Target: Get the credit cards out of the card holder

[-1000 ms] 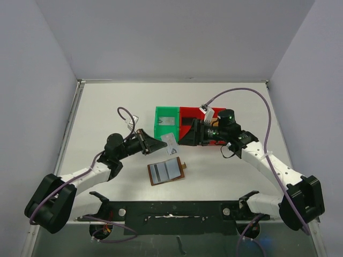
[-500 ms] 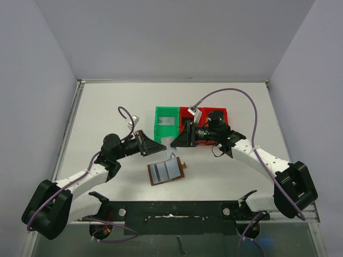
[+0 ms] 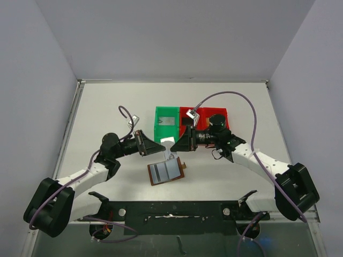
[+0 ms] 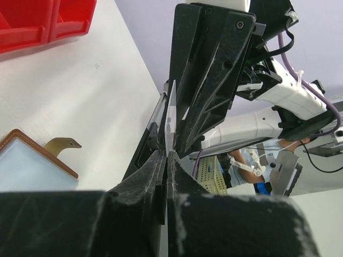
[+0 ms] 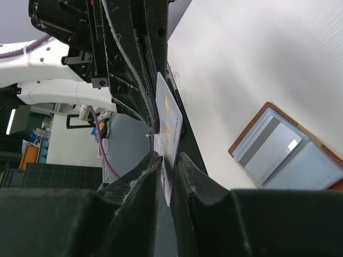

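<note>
The card holder (image 3: 176,169) lies open on the table, a grey card with a dark stripe (image 3: 161,170) in its lining; the right wrist view shows both (image 5: 316,166) (image 5: 267,151). Above it, a pale grey credit card (image 3: 166,141) hangs between the two grippers. My left gripper (image 3: 157,145) (image 4: 167,152) is shut on one end of this card (image 4: 171,107). My right gripper (image 3: 177,144) (image 5: 169,156) faces it, its jaws narrowed around the other end (image 5: 169,120) with a slim gap still showing.
A green tray (image 3: 166,131) holding a grey card (image 3: 167,121) and a red tray (image 3: 211,113) stand side by side behind the grippers. The wallet's brown tab (image 4: 61,143) sticks out toward the right arm. Purple cables loop over both arms.
The right gripper has come left from over the red tray to the card in the left gripper, and its jaws have narrowed around it. The left gripper has barely moved.
</note>
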{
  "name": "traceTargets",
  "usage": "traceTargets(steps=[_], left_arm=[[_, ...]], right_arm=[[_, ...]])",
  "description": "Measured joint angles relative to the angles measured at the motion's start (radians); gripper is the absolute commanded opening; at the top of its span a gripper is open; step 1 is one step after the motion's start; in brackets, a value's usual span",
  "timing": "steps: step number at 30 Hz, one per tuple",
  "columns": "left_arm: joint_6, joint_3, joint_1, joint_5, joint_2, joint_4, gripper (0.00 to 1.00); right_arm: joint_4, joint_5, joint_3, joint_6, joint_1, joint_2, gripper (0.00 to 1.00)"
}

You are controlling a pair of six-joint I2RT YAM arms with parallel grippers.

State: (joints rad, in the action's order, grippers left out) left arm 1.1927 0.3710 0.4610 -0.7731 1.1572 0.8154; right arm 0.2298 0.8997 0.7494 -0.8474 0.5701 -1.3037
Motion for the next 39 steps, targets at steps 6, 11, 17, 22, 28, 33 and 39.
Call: traceTargets(steps=[6,11,17,22,28,33,39], left_arm=[[0.002,0.0,-0.006,-0.016,0.002,0.024,0.0],[-0.028,0.006,-0.02,-0.028,-0.008,0.0,0.73],[-0.199,0.105,-0.057,0.041,-0.076,-0.349,0.75],[-0.387,0.209,-0.136,0.253,-0.206,-0.723,0.75],[-0.569,0.27,-0.182,0.554,-0.307,-1.029,0.76],[-0.685,0.285,-0.182,0.703,-0.348,-1.102,0.76],[-0.787,0.288,-0.203,0.814,-0.321,-1.131,0.78]], right_arm=[[0.032,0.035,-0.006,-0.013,-0.009,0.003,0.0],[0.04,0.036,-0.005,-0.003,-0.013,0.003,0.0],[-0.128,-0.081,0.09,0.114,-0.014,-0.015,0.0],[-0.238,-0.321,0.197,0.244,-0.011,-0.055,0.0],[-0.275,-0.718,0.248,0.528,0.053,-0.119,0.0],[-0.246,-0.904,0.277,0.81,0.133,-0.21,0.0],[-0.273,-0.937,0.472,1.051,0.136,-0.402,0.0]])
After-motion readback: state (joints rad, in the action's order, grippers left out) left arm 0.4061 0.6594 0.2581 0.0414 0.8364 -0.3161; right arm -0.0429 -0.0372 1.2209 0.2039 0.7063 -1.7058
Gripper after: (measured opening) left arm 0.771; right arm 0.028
